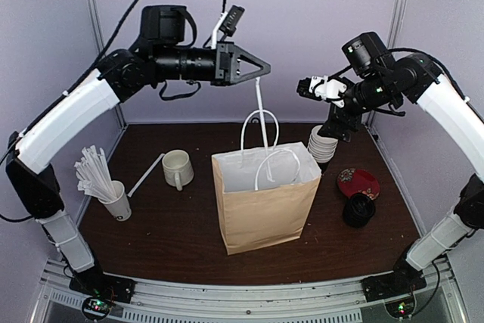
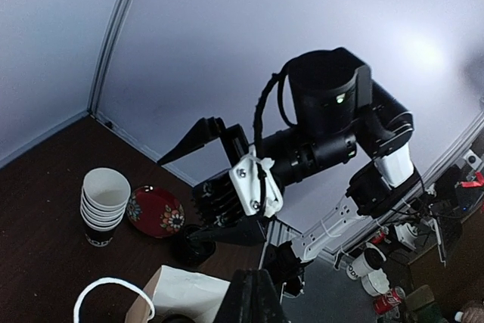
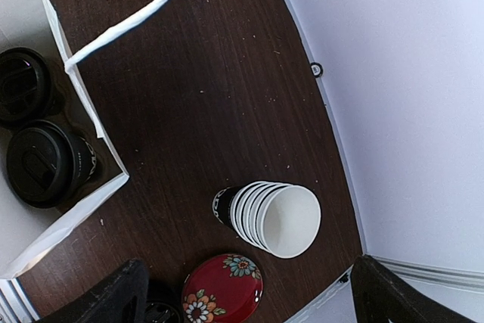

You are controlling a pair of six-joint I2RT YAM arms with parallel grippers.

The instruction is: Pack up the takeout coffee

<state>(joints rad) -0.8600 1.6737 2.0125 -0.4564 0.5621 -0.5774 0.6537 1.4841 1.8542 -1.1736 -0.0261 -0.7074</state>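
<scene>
Two takeout coffee cups (image 3: 49, 163) with black lids stand side by side inside the brown paper bag (image 1: 265, 202); the second cup (image 3: 23, 85) is partly cut off at the frame's left edge in the right wrist view. My left gripper (image 1: 264, 69) hangs high above the bag, shut on the top end of a white stick that hangs down into the bag. One bag handle (image 2: 113, 293) droops over the bag's mouth. My right gripper (image 1: 304, 87) is open in the air to the right of the bag, above a stack of cups, with nothing between its fingers (image 3: 121, 293).
A stack of lidless black cups (image 1: 323, 144) stands right of the bag, with a red flowered plate (image 1: 358, 183) and a pile of black lids (image 1: 358, 209) nearer. A white mug (image 1: 178, 168), a loose stick and a cup of white sticks (image 1: 113, 202) are at the left.
</scene>
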